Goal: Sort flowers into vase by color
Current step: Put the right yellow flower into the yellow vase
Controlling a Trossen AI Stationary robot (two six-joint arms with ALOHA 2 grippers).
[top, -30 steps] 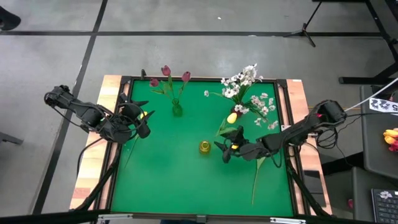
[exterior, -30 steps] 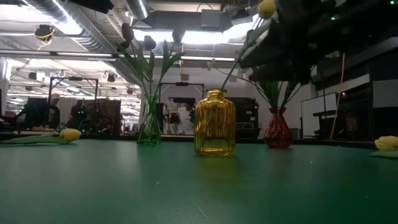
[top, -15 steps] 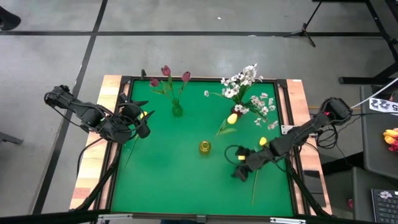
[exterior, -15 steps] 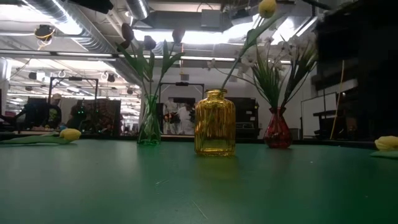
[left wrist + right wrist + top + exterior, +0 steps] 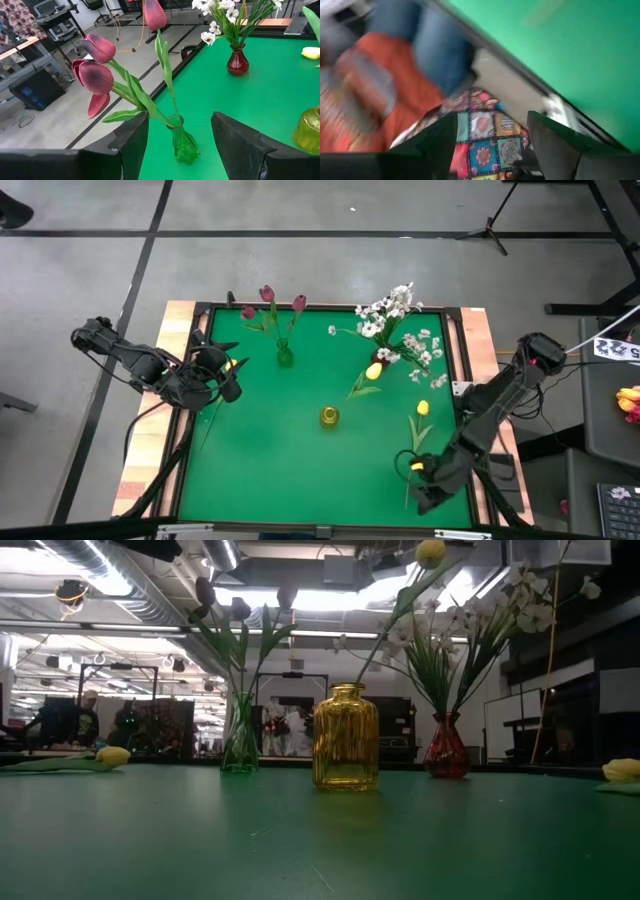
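Maroon tulips [image 5: 268, 301] in green vase [image 5: 284, 356]; white sprays [image 5: 392, 310] in red vase [image 5: 446, 750].

Maroon tulips [image 5: 95, 75] (green vase [image 5: 184, 145]), yellow bottle [image 5: 345, 737], green table [image 5: 270, 440].

So the only real change on my end: the right hand [image 5: 428, 492] swung from beside the yellow vase [image 5: 329, 416] down to the near right corner of the counter [image 5: 270, 470], way clear of the vases now. That uncovered a yellow tulip [image 5: 422, 409] lying on the green. In the low view the arm's dark bulk is gone, so the white blossoms [image 5: 520, 610] in the red vase [image 5: 446, 752] show fully.
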